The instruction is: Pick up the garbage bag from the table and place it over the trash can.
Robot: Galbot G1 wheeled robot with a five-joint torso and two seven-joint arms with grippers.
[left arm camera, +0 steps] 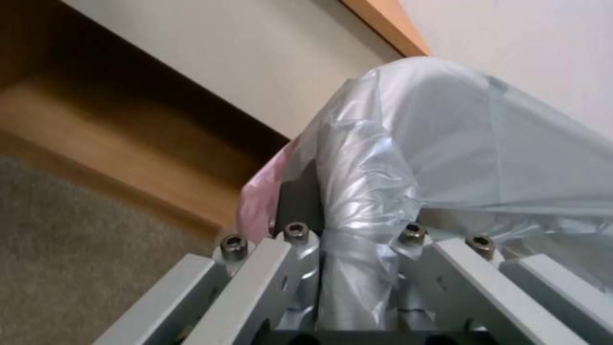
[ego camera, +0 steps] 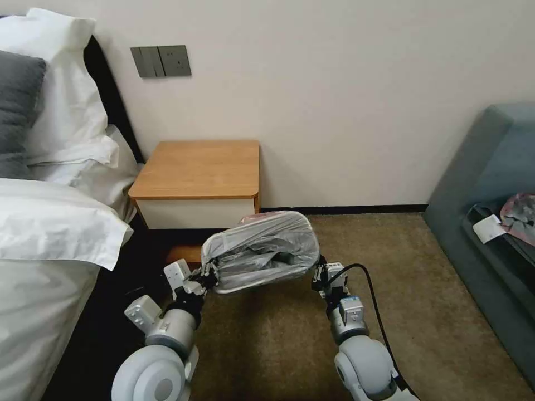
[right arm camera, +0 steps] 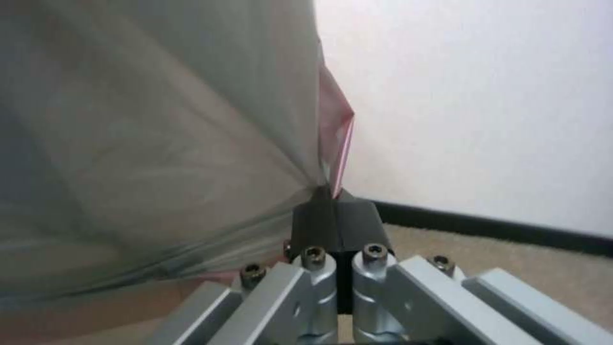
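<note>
The garbage bag [ego camera: 259, 250], thin silver-grey plastic with a pink rim, is stretched wide between my two grippers, low over the carpet in front of the table [ego camera: 195, 167]. My left gripper [ego camera: 210, 274] is shut on the bag's left edge; in the left wrist view bunched plastic [left arm camera: 364, 191] runs between its fingers [left arm camera: 297, 201]. My right gripper [ego camera: 319, 273] is shut on the right edge, and its dark pads [right arm camera: 334, 215] pinch the film [right arm camera: 160, 143] beside the pink rim [right arm camera: 335, 139]. The trash can is hidden; I cannot tell whether it stands under the bag.
A bed with white pillows [ego camera: 50, 223] stands close on the left. A grey-blue sofa [ego camera: 490, 184] at the right holds a pink-and-grey bundle [ego camera: 518, 214] and a white card [ego camera: 487, 228]. Brown carpet [ego camera: 267, 340] lies between the arms.
</note>
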